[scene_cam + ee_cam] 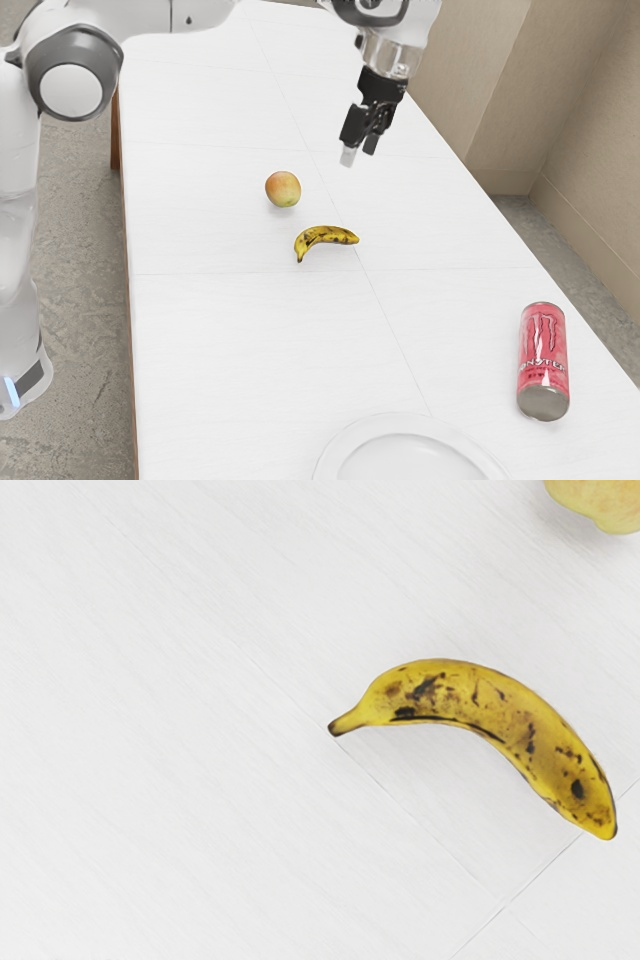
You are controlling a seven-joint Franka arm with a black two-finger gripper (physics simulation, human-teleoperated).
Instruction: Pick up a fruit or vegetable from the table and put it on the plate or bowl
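Observation:
A spotted yellow banana [326, 238] [490, 725] lies flat near the middle of the white table. A round yellow-red fruit [283, 188] [603, 500] sits just beyond it, toward the exterior view's left. My black gripper [358, 150] hangs in the air above the table, behind and to the exterior view's right of both fruits, touching neither. Its fingers stand slightly apart with nothing between them. A white plate [345, 440] rests at the table's near edge, partly cut off by the frame.
A red drink can [543, 360] lies on its side at the exterior view's right, near the plate. The table's right edge runs close to a beige wall. Bare tabletop [180, 780] surrounds the banana.

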